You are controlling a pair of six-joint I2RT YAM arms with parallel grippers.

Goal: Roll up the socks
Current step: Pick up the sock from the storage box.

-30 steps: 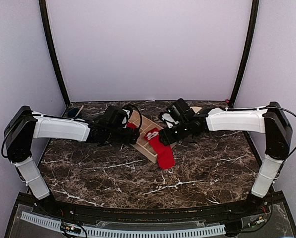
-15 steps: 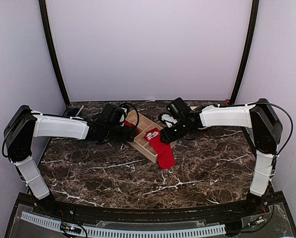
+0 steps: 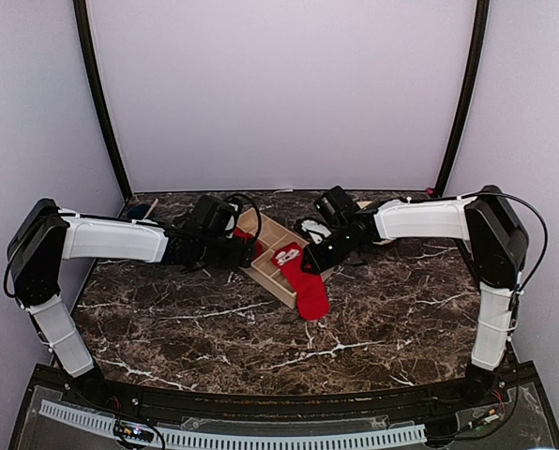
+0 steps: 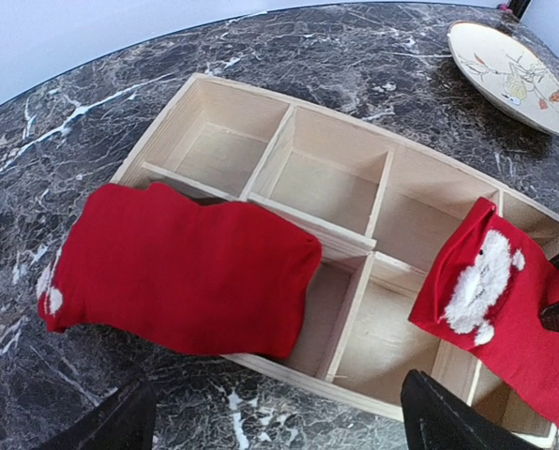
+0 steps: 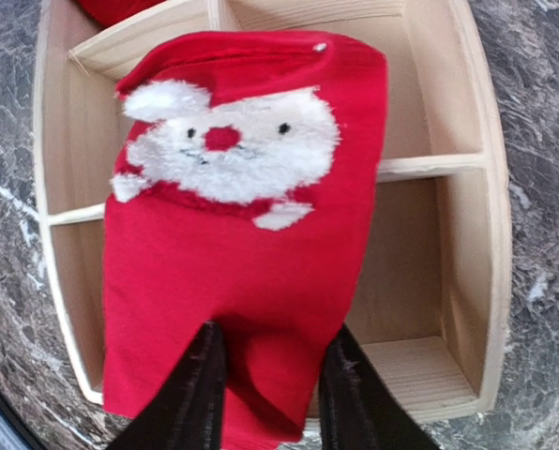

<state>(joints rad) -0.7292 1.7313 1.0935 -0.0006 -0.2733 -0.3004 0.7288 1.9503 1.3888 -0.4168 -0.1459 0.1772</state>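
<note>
Sock (image 5: 247,262) lengthwise across tray (image 5: 486,234), Santa face end away from right tool (image 5: 273,356)

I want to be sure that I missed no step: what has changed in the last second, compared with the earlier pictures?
The right arm folded in, its elbow swinging toward the middle, and the right gripper narrowed its jaws onto the Santa sock draped over the wooden tray. The left gripper stayed wide open by the other sock. Both socks and the tray did not move.
</note>
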